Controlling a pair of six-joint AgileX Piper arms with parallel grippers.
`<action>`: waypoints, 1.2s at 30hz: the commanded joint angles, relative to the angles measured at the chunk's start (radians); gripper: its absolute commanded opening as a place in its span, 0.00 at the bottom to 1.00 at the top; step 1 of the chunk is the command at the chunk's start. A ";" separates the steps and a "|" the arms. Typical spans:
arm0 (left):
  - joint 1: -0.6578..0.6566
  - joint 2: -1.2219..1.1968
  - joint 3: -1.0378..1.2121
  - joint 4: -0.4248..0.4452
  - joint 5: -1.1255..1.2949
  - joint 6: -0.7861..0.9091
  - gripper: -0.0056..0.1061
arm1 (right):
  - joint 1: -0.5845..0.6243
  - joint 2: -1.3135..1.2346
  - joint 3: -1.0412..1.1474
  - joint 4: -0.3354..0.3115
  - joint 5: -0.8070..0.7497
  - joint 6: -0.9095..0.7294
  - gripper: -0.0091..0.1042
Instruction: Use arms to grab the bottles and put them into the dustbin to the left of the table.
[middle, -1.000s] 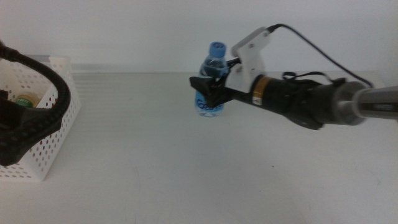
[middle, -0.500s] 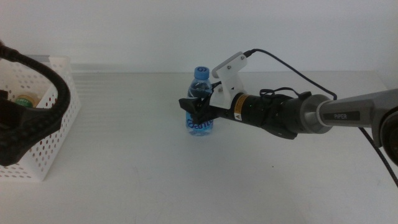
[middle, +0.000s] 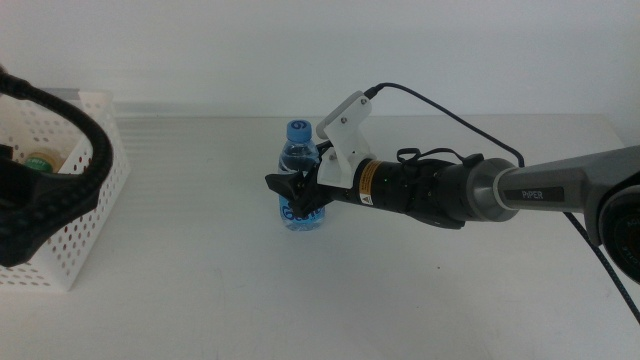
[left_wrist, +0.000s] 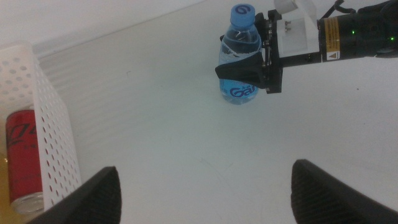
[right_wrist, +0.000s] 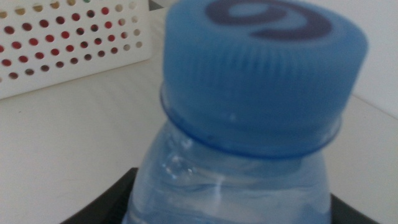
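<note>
My right gripper (middle: 291, 191) is shut on the small blue-capped water bottle (middle: 297, 157) and holds it upright at the table's middle, at or just above the tabletop (middle: 330, 290). The left wrist view shows the bottle (left_wrist: 241, 43) between the right gripper's (left_wrist: 244, 70) black jaws. The right wrist view shows the bottle's cap (right_wrist: 261, 62) very close. My left gripper (left_wrist: 205, 196) is open and empty, with its arm (middle: 50, 205) over the white dustbin (middle: 98, 205). The red can (left_wrist: 23, 149) and the green-labelled bottle (middle: 42, 160) lie inside the dustbin (left_wrist: 53, 143).
The dustbin's perforated wall (right_wrist: 68, 43) shows behind the bottle in the right wrist view. A black cable (middle: 450, 105) arcs above the right arm. Bare tabletop lies between bottle and dustbin.
My right gripper has carried the water bottle to the left and toward the front of the table. The left arm has not moved.
</note>
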 joint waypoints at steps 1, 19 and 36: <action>-0.006 -0.004 -0.027 -0.031 -0.060 -0.006 0.86 | 0.006 -0.069 -0.034 0.002 -0.087 0.002 0.11; -0.006 -0.004 -0.027 -0.031 -0.060 -0.006 0.86 | -0.010 -0.416 0.216 -0.013 0.001 0.083 0.75; -0.006 -0.004 -0.027 -0.031 -0.060 -0.006 0.86 | 0.040 -1.272 0.503 0.597 0.739 -0.495 0.66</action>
